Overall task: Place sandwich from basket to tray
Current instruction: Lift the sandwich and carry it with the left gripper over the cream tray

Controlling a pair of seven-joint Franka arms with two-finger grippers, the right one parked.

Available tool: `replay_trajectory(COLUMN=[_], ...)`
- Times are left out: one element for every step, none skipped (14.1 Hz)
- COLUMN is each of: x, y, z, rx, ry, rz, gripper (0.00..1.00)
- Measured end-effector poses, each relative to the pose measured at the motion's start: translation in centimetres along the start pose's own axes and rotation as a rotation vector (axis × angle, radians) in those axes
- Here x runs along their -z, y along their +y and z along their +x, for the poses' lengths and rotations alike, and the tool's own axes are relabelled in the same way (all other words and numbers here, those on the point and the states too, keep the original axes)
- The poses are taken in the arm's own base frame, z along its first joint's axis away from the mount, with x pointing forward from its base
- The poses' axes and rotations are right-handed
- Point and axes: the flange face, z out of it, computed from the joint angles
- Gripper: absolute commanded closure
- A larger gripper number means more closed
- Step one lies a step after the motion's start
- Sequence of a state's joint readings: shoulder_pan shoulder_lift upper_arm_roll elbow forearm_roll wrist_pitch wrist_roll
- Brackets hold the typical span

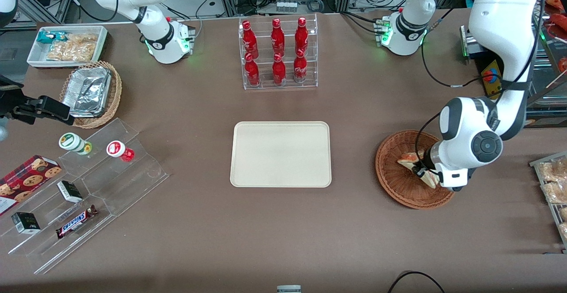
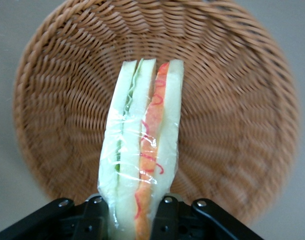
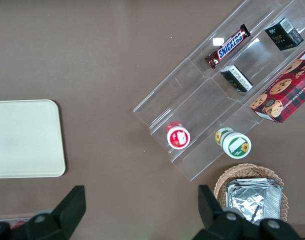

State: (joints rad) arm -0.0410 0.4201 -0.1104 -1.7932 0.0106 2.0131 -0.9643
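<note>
The sandwich (image 2: 142, 150) is a plastic-wrapped wedge of white bread with green and red filling. My left gripper (image 2: 132, 217) is shut on its end, one black finger on each side. The sandwich hangs over the round reddish-brown wicker basket (image 2: 232, 130). In the front view the gripper (image 1: 426, 174) sits over the basket (image 1: 392, 175) with the sandwich (image 1: 409, 158) showing beside the wrist. The cream tray (image 1: 281, 154) lies bare at the table's middle, beside the basket toward the parked arm's end.
A clear rack of red bottles (image 1: 278, 53) stands farther from the front camera than the tray. Clear stepped shelves with snacks (image 1: 84, 186), a tan basket of foil trays (image 1: 91, 93) and a white snack bin (image 1: 66, 44) lie toward the parked arm's end. Bagged pastries (image 1: 553, 182) lie near the basket.
</note>
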Motion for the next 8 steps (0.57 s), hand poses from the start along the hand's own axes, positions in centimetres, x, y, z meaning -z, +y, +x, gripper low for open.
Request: replay_trajectory(x=[2.6, 4.9, 6.6, 7.6, 7.7, 6.9, 5.6, 4.0], y=[1.2, 2.6, 4.4, 6.3, 8.2, 10.1, 11.8, 13.6], z=[-1.7, -3.9, -6.8, -10.1, -13.7, -17.3, -20.8, -24.2], rx=[-0.032, -0.072, -0.122, -0.178, -0.235, -0.293, -0.351, -0.408], ry=[-0.001, 0.005, 0.016, 0.030, 0.041, 0.046, 0.048, 0.053], rz=[0.014, 0.022, 0.024, 0.020, 0.020, 0.031, 0.047, 0.064], gripper=[0.76, 0.76, 0.76, 0.76, 0.76, 0.75, 0.75, 0.75])
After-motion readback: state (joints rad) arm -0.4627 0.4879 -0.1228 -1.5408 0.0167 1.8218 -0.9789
